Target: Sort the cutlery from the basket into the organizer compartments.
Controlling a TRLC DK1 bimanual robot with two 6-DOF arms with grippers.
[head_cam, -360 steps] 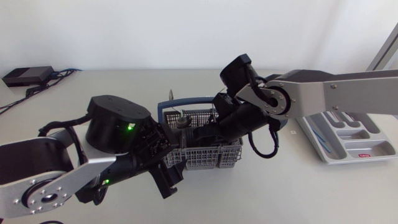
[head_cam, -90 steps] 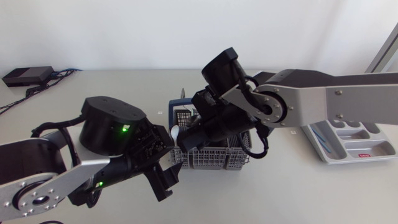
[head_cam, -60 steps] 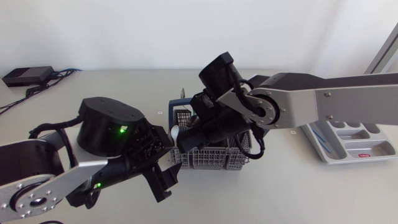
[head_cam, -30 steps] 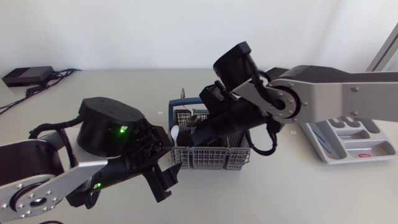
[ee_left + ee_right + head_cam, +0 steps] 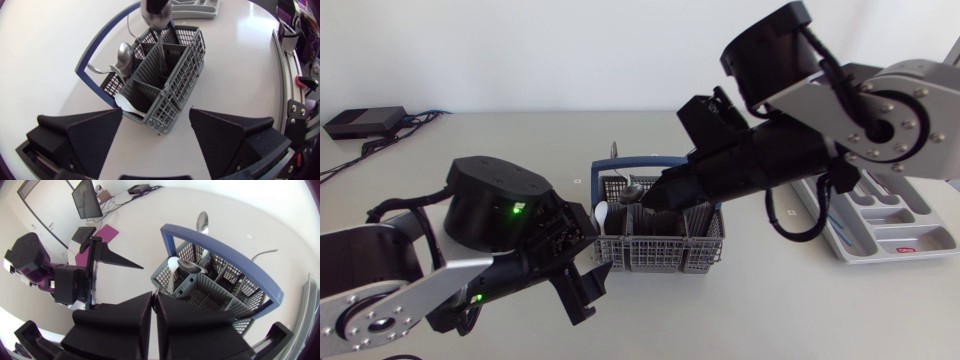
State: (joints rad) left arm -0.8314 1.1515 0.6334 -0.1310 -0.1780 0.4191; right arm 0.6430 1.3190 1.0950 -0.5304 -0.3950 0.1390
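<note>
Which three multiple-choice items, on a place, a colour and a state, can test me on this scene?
1. Where does the grey wire-mesh cutlery basket stand?
A) ahead of the matte black left gripper
B) on a chair
C) on the floor

2. What colour is the basket's curved handle?
A) red
B) blue
C) yellow

3. How are the left gripper's fingers?
A) shut on a spoon
B) shut on nothing
C) open

1 A: the left wrist view shows it just ahead of the fingers.
2 B: blue in all views.
3 C: they stand wide apart, gripping nothing.
</note>
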